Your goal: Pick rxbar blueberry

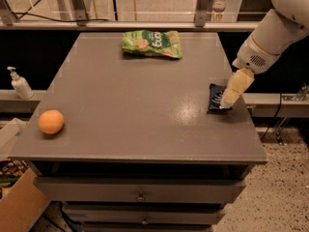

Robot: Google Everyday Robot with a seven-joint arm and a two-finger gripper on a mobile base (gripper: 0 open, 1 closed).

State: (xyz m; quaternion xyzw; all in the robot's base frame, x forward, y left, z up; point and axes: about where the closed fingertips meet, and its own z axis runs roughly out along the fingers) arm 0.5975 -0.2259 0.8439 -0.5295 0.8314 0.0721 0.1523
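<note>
The flat grey table (135, 110) carries a crinkled green bag (152, 43) at the rear and a round orange (50, 122) near its front left corner. The cream tapered gripper (227, 100) points down over the flat, rectangular navy rxbar blueberry (213, 95), which lies at the table's right edge. Whether the gripper is open or closed cannot be told.

The tool (225, 104), down at the right edge of the table (145, 110), covers part of the rxbar blueberry (214, 94).
</note>
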